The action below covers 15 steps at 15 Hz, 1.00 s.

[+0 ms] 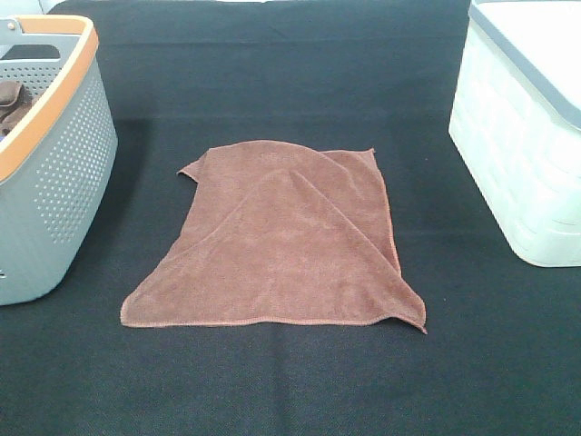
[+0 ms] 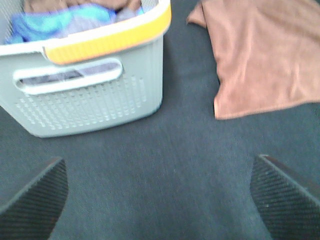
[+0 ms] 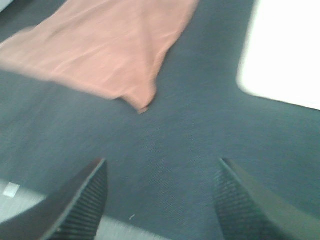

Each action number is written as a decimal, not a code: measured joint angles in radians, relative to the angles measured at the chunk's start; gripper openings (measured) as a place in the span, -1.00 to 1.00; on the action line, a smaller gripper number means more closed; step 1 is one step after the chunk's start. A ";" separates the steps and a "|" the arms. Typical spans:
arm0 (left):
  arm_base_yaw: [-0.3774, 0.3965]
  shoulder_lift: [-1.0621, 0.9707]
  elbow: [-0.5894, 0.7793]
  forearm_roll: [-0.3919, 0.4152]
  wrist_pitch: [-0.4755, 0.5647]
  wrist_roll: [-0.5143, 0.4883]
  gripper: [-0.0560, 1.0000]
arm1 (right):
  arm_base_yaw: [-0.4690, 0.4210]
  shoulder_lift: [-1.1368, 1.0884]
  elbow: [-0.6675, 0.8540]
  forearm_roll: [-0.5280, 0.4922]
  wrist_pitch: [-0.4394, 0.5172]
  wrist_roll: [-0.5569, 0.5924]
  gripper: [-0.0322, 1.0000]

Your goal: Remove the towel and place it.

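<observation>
The reddish-brown towel (image 1: 281, 245) lies spread on the black cloth in the middle, with one corner folded over itself. It also shows in the left wrist view (image 2: 260, 55) and in the right wrist view (image 3: 105, 45). Neither gripper shows in the exterior high view. My left gripper (image 2: 160, 200) is open and empty above the black cloth, short of the towel and next to the grey basket (image 2: 90, 95). My right gripper (image 3: 160, 200) is open and empty, short of the towel's corner.
The grey basket with an orange rim (image 1: 64, 154) stands at the left and holds darker brown cloths (image 1: 11, 100) and blue fabric (image 2: 55, 22). A white lidded bin (image 1: 526, 136) stands at the right. Black cloth (image 1: 290, 381) covers the table.
</observation>
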<state>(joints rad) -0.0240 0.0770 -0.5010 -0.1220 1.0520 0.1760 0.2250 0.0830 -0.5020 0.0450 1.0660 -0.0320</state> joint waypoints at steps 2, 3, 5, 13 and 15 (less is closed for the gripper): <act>0.001 -0.073 0.000 0.000 0.000 0.000 0.89 | -0.103 -0.066 0.000 0.000 0.000 0.000 0.21; 0.001 -0.081 0.000 0.000 0.001 0.000 0.89 | -0.151 -0.085 0.000 0.001 0.001 0.000 0.21; -0.002 -0.081 0.000 -0.001 0.001 0.000 0.89 | -0.159 -0.087 0.000 0.003 0.001 0.000 0.21; -0.013 -0.081 0.000 -0.001 0.001 0.000 0.89 | -0.159 -0.090 0.000 0.008 0.001 0.000 0.21; -0.013 -0.081 0.000 -0.001 0.001 0.000 0.89 | -0.159 -0.090 0.000 0.008 0.001 0.000 0.21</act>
<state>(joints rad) -0.0370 -0.0040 -0.5010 -0.1230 1.0530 0.1760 0.0660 -0.0070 -0.5020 0.0530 1.0670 -0.0320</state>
